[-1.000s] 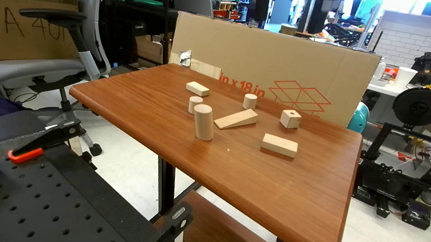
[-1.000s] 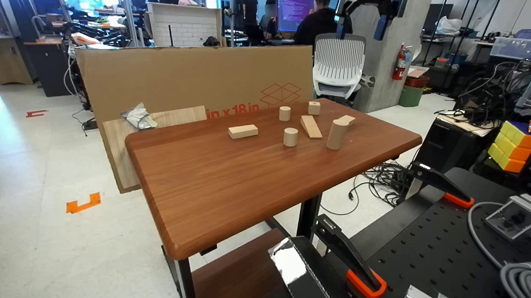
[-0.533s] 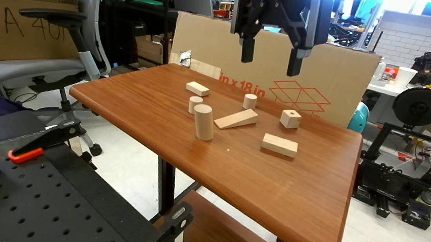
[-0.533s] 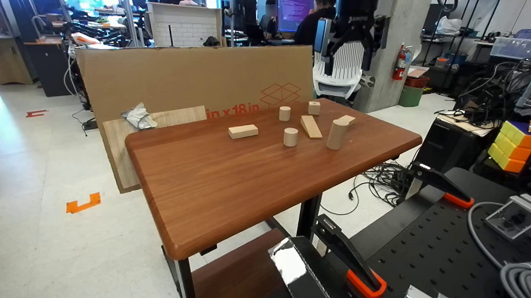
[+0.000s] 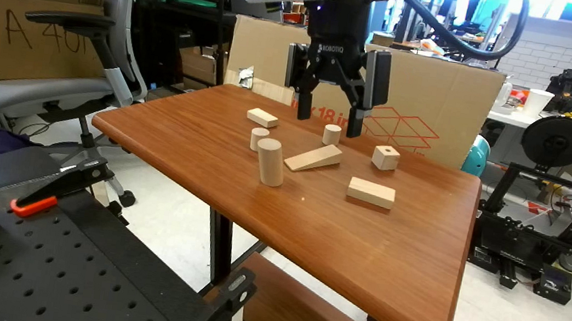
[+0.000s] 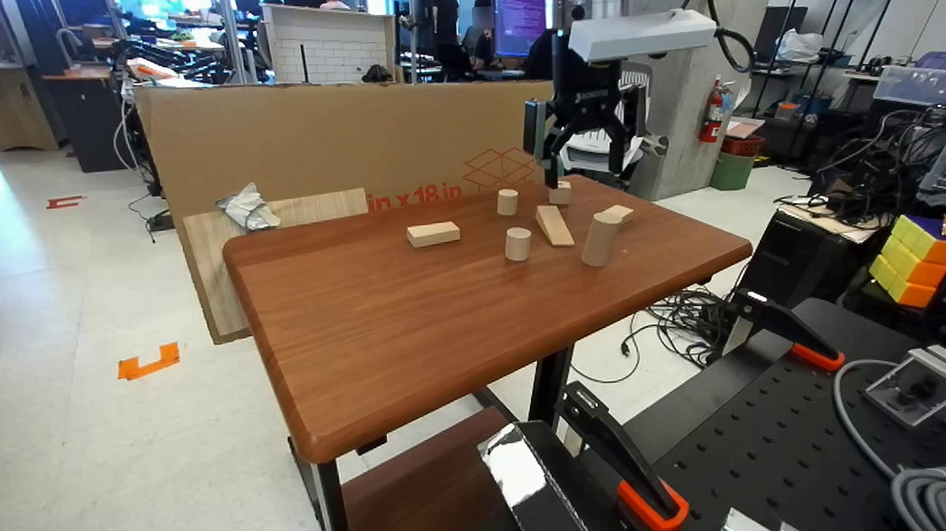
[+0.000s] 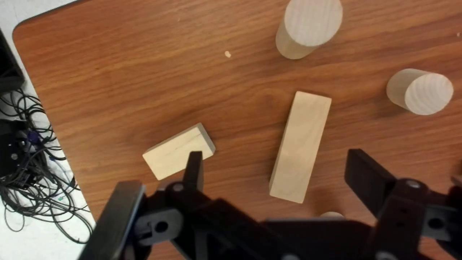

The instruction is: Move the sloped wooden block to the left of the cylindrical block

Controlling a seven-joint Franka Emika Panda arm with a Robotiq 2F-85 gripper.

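Note:
The sloped wooden block, a pale wedge, lies on the table in both exterior views point(image 5: 314, 157) point(image 6: 553, 226) and in the wrist view point(image 7: 300, 148). Several round blocks show; the tallest cylindrical block stands near the wedge in both exterior views point(image 5: 270, 163) point(image 6: 600, 240) and in the wrist view point(image 7: 313, 22). My gripper is open and empty above the blocks in both exterior views point(image 5: 330, 117) point(image 6: 584, 166). In the wrist view its fingers point(image 7: 276, 159) are wide apart, with the wedge showing between them, below and untouched.
Two short round blocks point(image 5: 259, 137) point(image 5: 331, 134) stand close to the wedge. A cube with a hole point(image 5: 385, 157) and flat rectangular blocks point(image 5: 370, 192) point(image 5: 262, 117) lie around it. A tall cardboard sheet point(image 5: 272, 54) stands along the table's point(image 5: 202, 127) far edge.
The arm has come down into view from above, and the open gripper has lowered toward the blocks, drifting left in both exterior views. The blocks have not moved.

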